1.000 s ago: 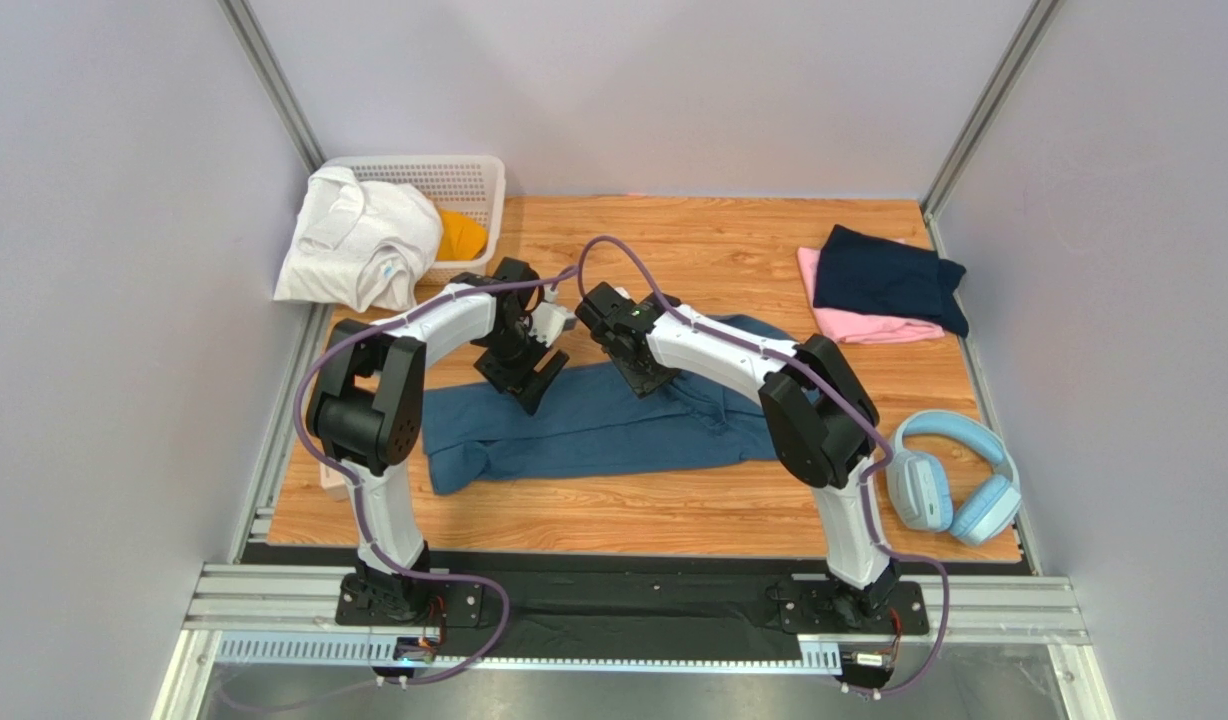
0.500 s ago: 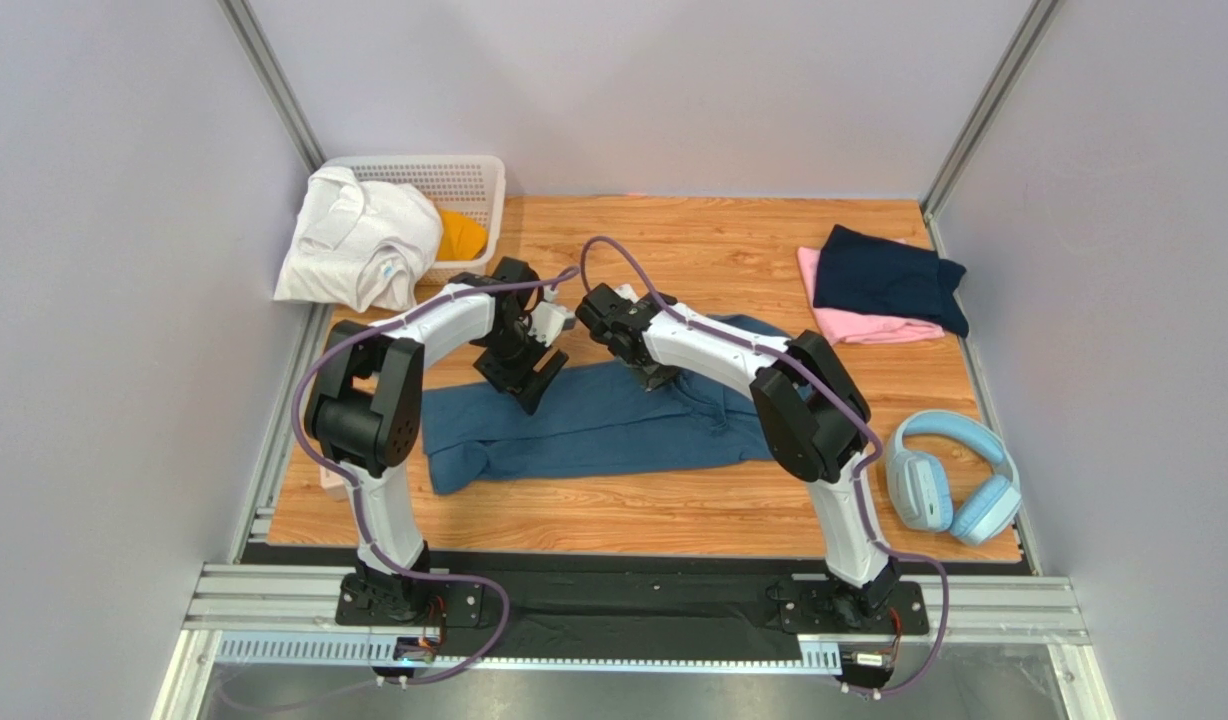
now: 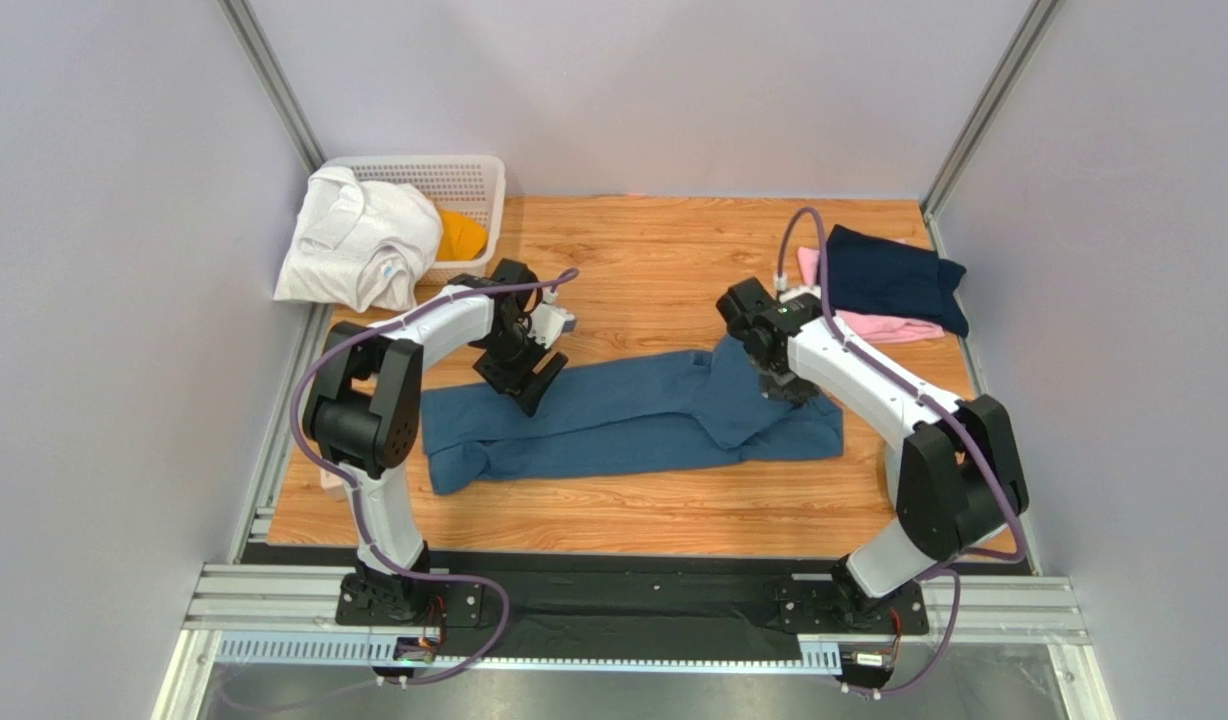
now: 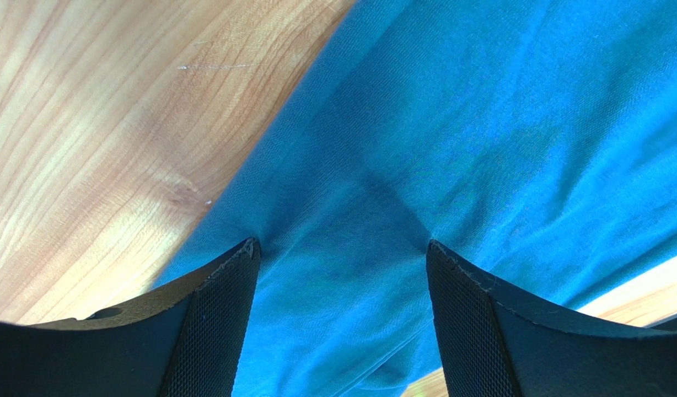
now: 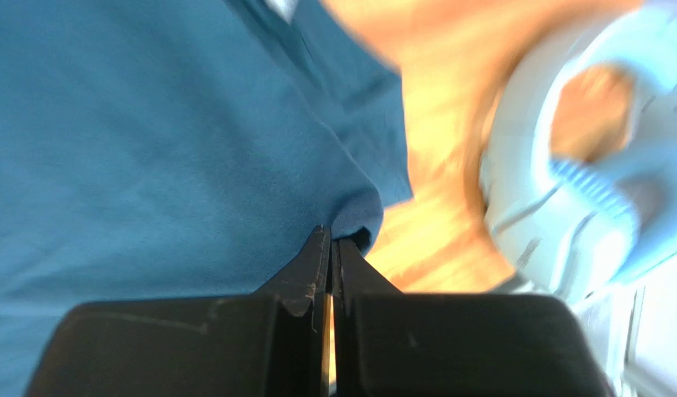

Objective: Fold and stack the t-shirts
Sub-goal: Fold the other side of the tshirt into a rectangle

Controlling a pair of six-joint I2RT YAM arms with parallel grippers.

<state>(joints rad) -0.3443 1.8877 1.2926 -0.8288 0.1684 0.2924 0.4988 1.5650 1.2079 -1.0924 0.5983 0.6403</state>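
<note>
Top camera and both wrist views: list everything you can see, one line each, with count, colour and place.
blue t-shirt: one, teal-blue, spread lengthwise across the middle of the table
navy t-shirt: one, dark navy, folded, on the pink one, far right
pink t-shirt: one, pink, folded, under the navy one
white garment: one, white, bunched at the far left, partly over the basket
orange garment: one, orange, in the basket
basket: one, white, far left corner
headphones: one pair, light blue, just past the blue t-shirt's edge, blurred
table: one, light wood
left gripper: one, black, open, fingertips down on the blue t-shirt
right gripper: one, black, shut on the blue t-shirt's edge
</note>
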